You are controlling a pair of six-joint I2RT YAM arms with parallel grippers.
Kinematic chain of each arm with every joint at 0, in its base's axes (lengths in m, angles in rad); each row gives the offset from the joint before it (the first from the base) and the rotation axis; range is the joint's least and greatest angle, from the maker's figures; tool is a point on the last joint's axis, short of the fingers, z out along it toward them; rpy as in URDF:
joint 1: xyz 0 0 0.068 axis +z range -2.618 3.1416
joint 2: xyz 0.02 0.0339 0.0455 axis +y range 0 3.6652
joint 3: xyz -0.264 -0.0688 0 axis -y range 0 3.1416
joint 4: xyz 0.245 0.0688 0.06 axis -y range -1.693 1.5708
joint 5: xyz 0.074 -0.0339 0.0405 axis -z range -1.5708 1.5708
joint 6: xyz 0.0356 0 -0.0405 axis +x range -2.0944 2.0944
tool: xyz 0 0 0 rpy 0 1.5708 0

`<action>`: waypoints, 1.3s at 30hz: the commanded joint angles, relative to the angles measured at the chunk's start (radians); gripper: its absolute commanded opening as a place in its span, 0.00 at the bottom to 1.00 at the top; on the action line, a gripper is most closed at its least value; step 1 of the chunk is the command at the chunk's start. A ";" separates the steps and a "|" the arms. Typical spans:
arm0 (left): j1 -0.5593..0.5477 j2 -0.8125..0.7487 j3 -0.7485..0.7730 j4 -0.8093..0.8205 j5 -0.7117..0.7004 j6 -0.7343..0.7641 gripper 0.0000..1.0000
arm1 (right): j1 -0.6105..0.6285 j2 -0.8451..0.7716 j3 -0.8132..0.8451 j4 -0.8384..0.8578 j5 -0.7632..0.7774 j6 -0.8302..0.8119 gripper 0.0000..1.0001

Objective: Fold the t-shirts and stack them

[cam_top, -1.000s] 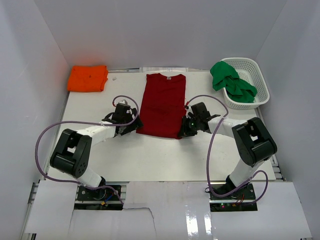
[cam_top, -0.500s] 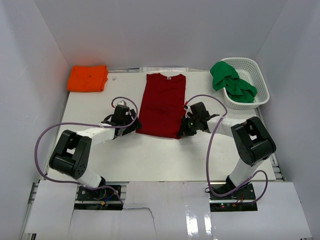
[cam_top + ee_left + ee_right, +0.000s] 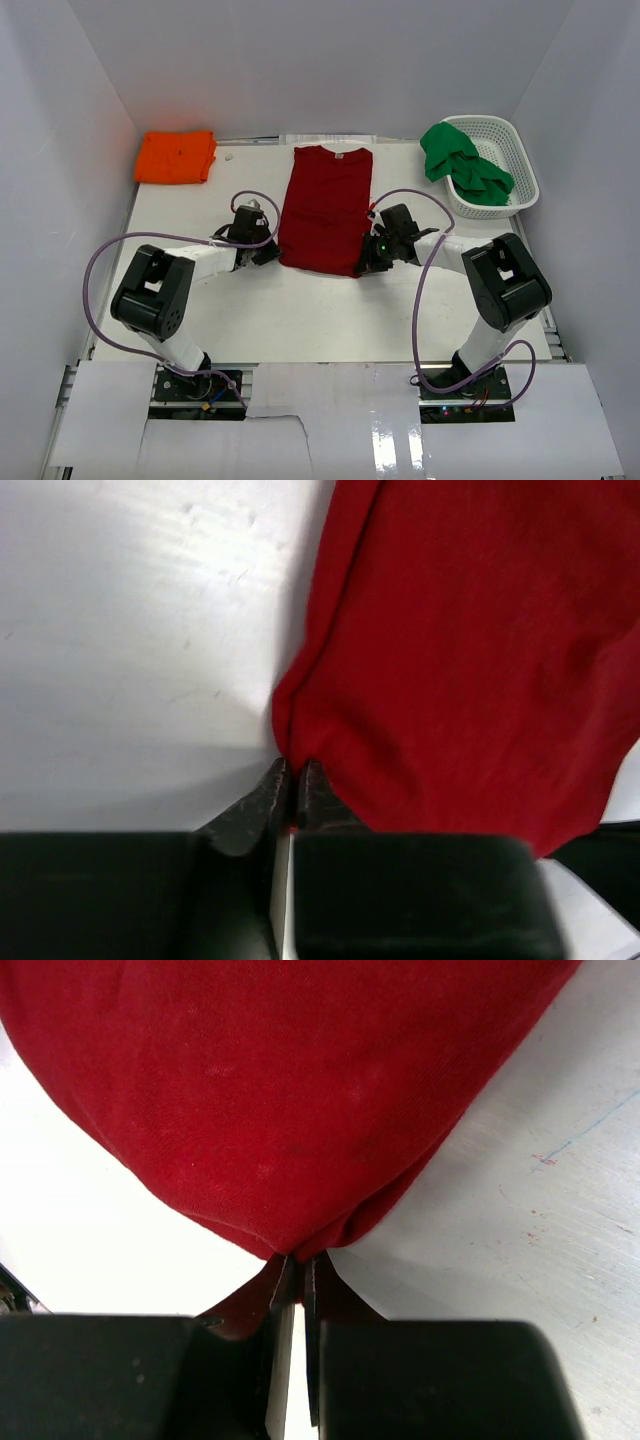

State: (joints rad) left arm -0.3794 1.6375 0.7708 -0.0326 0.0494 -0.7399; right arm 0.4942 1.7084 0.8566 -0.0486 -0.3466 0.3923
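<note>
The left claw [image 3: 297,780] is pinched almost fully closed on a bunched hem corner of the dark red t-shirt [image 3: 325,205]. The right claw [image 3: 297,1265] nips the opposite corner the same way. The soft matte knit lies as a long rectangle ahead of both claws on the smooth white tabletop [image 3: 300,310].
</note>
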 commanded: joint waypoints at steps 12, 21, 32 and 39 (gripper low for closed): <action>-0.006 -0.115 -0.067 -0.231 0.073 0.045 0.00 | 0.029 -0.094 -0.028 -0.163 0.008 -0.047 0.08; -0.085 -0.481 -0.177 -0.438 0.176 -0.051 0.00 | 0.055 -0.292 -0.133 -0.309 -0.018 -0.047 0.08; -0.116 -0.619 -0.099 -0.619 0.165 -0.138 0.00 | 0.086 -0.422 0.049 -0.559 -0.019 -0.087 0.08; -0.073 -0.571 0.022 -0.652 0.061 -0.151 0.00 | 0.076 -0.293 0.290 -0.591 0.018 -0.139 0.08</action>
State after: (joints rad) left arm -0.4801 1.0580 0.7200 -0.6647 0.1730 -0.8799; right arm 0.5770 1.3697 1.0439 -0.6033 -0.3508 0.2981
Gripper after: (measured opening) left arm 0.101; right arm 0.086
